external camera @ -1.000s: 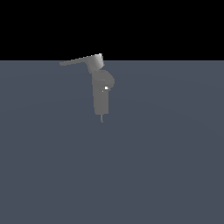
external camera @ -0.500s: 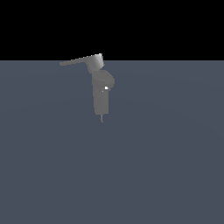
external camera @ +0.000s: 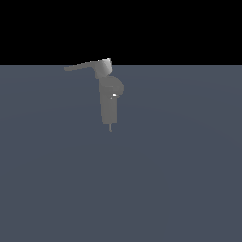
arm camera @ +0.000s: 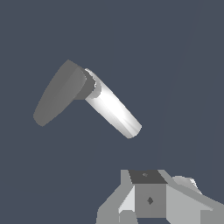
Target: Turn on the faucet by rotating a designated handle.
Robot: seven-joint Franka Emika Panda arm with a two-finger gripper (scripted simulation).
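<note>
The faucet [external camera: 109, 101] is matte grey with a tiny white dot, its handle [external camera: 85, 65] seemingly paler grey, against a plain slate-blue ground [external camera: 179, 165].

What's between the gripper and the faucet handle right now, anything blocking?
Nothing visible. In the wrist view only bare floor separates the gripper from the handle. In the exterior view the faucet stands alone, with no arm in frame.

A flat, matte slate-blue floor [external camera: 179, 179] is filling the lower part of the exterior view, running evenly to a straight horizon. Above that line a plain black void [external camera: 189, 28] is spanning the frame. Soft, even light is falling across the surface, casting no distinct shadows.
</note>
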